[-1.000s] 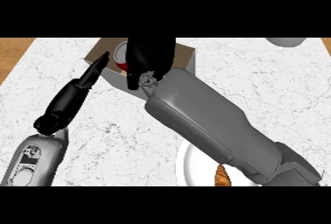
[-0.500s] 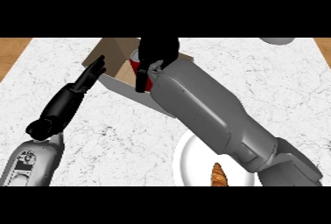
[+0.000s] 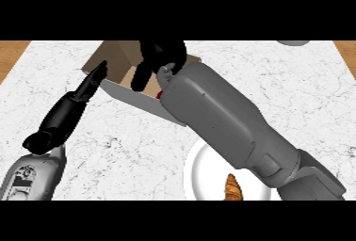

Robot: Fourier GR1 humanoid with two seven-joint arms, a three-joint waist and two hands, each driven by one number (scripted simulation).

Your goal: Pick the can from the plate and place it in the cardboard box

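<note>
The can (image 3: pixel 160 93) has sunk deeper into the cardboard box (image 3: pixel 128 96).

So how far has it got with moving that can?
The can is already off the plate, which holds only a brown item. The right hand is over the cardboard box, with a sliver of red at its wall. Only pulling back remains.

Two grey forearms, the right one smooth with panel seams; the left hand (image 3: pixel 69 113) and right hand (image 3: pixel 161 55) are glossy black.
</note>
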